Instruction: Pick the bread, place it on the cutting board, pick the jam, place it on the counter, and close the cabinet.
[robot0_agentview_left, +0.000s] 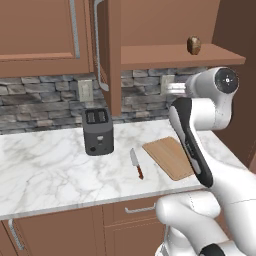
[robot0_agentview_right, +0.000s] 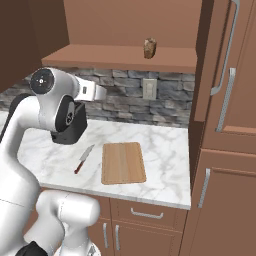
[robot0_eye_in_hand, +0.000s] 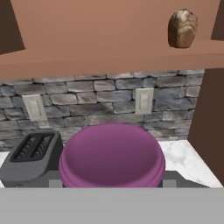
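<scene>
Holding the jam (robot0_eye_in_hand: 112, 155) above the table (robot0_agentview_left: 45, 165), the tool is closed around the jar. Bread (robot0_eye_in_hand: 182, 28) sits on the shelf. Lowering it upright onto bare marble beside the board (robot0_agentview_right: 123, 162) seems wise.

Two flanking views, shared counter (robot0_agentview_left: 50, 165)

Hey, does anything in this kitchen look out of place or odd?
The bread sits alone on the cabinet shelf while the cutting board lies bare. A knife lies loose on the counter beside the board. The tool holds the jam up in the air. Nothing looks spilled or damaged.
</scene>
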